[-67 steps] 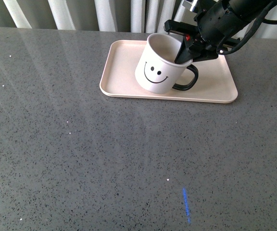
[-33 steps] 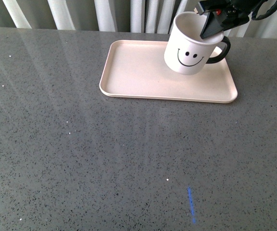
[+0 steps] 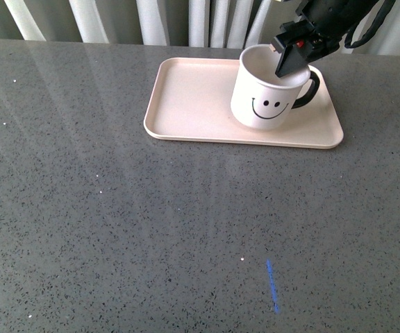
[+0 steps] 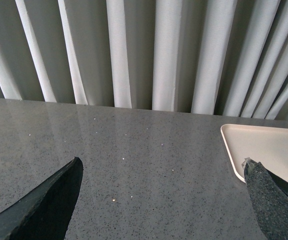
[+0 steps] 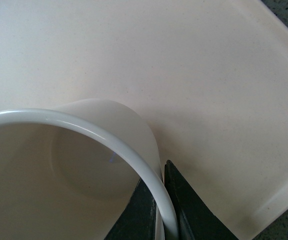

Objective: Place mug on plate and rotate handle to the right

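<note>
The left gripper (image 4: 159,200) hangs above the grey speckled surface (image 3: 117,208) with its two dark fingers (image 4: 44,210) spread wide apart and nothing between them. It is seen only through its own wrist camera and touches nothing. Pale pleated curtains (image 4: 164,50) close off the far edge of the surface. A corner of the pink plate (image 4: 264,150) shows just past one fingertip.

In the front view the plate (image 3: 186,97) lies at the far side of the surface, right of centre. Its left half is bare. The white mug (image 3: 266,100) sits over the right half, smiley face turned toward the camera and its body tipped slightly. Whether its base rests flat on the plate cannot be made out. The mug is empty, as the right wrist view of its pale interior (image 5: 59,170) shows.

The right gripper (image 3: 294,59) reaches down from the upper right and is clamped on the mug's rim, at the side nearest the handle. The wrist camera shows one finger (image 5: 139,215) inside the wall and the other outside it, pinching the rim, with bare plate (image 5: 209,75) beyond. The black handle (image 3: 310,90) juts out to the right, just below the gripper. A short blue streak (image 3: 272,284) marks the near surface.
</note>
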Robot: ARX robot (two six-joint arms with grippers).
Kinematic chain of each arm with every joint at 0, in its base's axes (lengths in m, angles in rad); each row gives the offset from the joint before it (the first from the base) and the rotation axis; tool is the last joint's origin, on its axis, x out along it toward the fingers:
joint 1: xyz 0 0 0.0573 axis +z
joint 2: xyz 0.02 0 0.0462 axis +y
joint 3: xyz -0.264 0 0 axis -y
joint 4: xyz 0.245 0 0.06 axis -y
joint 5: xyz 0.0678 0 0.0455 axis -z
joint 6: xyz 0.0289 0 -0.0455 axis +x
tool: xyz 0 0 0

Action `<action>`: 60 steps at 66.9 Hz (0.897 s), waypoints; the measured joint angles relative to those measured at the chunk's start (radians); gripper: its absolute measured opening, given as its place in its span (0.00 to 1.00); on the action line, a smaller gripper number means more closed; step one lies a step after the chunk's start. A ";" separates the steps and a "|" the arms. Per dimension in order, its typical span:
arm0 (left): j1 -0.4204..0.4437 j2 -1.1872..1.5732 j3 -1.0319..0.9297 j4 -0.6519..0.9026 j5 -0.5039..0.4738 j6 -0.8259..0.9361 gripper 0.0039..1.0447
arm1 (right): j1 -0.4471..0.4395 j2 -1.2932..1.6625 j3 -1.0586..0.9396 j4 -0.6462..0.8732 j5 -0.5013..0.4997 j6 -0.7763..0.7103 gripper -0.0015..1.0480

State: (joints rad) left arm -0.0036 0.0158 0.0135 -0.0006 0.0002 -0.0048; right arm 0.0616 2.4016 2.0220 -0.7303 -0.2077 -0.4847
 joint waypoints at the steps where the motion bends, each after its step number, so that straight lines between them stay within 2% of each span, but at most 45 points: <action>1: 0.000 0.000 0.000 0.000 0.000 0.000 0.91 | 0.001 0.006 0.006 -0.003 0.002 -0.004 0.02; 19: 0.000 0.000 0.000 0.000 0.000 0.000 0.91 | 0.003 0.040 0.085 -0.037 0.012 -0.032 0.02; 53: 0.000 0.000 0.000 0.000 0.000 0.000 0.91 | 0.011 0.079 0.120 -0.078 0.021 -0.076 0.02; 60: 0.000 0.000 0.000 0.000 0.000 0.000 0.91 | 0.011 0.081 0.122 -0.081 0.021 -0.080 0.16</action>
State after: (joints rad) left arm -0.0036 0.0158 0.0135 -0.0006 0.0002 -0.0048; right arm 0.0731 2.4828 2.1437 -0.8112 -0.1867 -0.5652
